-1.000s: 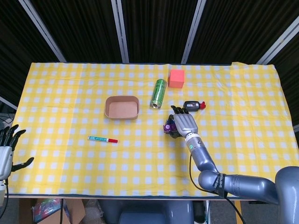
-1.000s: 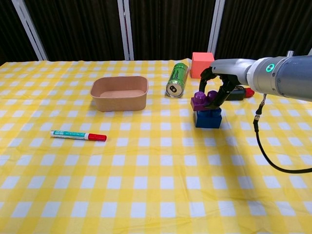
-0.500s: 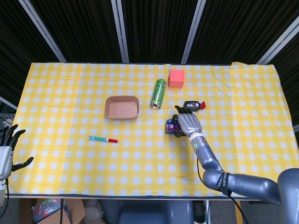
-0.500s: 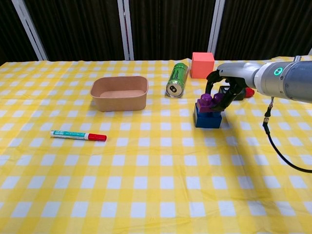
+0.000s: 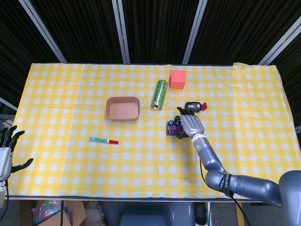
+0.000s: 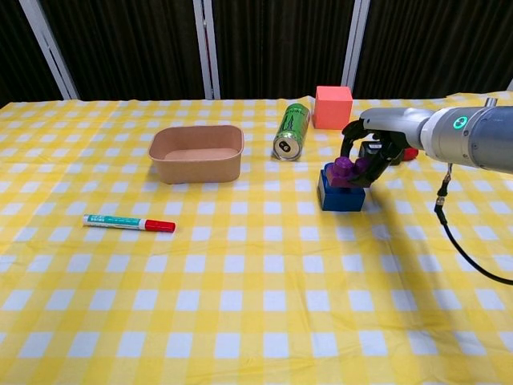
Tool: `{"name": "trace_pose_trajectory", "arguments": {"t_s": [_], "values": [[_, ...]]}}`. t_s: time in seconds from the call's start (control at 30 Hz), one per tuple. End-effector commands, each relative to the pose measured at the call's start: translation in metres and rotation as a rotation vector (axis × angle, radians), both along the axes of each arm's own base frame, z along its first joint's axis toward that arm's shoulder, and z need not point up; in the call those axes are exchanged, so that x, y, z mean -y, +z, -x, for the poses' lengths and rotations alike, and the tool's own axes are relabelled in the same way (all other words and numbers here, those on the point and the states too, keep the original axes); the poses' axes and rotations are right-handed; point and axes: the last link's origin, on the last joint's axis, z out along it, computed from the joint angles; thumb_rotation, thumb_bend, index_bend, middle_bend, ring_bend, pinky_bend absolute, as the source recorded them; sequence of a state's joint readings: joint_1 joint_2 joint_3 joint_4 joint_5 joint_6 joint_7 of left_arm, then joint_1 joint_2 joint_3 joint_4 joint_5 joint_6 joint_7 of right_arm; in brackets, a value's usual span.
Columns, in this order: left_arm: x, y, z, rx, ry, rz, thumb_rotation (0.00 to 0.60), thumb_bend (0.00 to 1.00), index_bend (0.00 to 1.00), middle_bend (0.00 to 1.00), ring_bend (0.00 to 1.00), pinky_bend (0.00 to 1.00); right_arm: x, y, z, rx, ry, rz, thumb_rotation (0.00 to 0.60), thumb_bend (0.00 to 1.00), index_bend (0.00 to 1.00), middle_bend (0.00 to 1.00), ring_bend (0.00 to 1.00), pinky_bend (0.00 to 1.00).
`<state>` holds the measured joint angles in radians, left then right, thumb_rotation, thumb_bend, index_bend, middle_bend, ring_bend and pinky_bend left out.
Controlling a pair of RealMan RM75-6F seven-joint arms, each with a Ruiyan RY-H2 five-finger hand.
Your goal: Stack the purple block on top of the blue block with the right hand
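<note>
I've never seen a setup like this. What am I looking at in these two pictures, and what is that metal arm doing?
It is a two-armed robot at a table, steered by a person. One picture looks down from its head, the other looks forward from its chest. The right hand grips a purple block that sits on a blue block. The left hand waits open at the table's edge, holding nothing. On the checked cloth also lie a brown tray, a green can on its side, an orange cube, a marker pen, and a small black and red object that I cannot identify.
</note>
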<state>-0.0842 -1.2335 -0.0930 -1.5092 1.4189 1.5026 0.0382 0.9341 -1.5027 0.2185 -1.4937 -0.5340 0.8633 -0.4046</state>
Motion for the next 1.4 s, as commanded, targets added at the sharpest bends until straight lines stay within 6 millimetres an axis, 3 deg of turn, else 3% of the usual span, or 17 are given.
{"name": "trace_pose_trajectory", "arguments": {"t_s": [0.03,1.4], "values": [[0.000,0.000,0.000,0.000,0.000,0.000,0.600,0.12,0.17,0.05,0.00,0.05,0.000,-0.001,0.001,0.000,-0.002,-0.001,0.600,0.48,0.52,0.00,0.00,0.00],[0.000,0.001,0.000,0.005,-0.001,-0.001,0.600,0.12,0.17,0.05,0.00,0.05,-0.003,-0.019,0.019,-0.014,-0.017,-0.030,0.600,0.48,0.52,0.00,0.00,0.00]]}}
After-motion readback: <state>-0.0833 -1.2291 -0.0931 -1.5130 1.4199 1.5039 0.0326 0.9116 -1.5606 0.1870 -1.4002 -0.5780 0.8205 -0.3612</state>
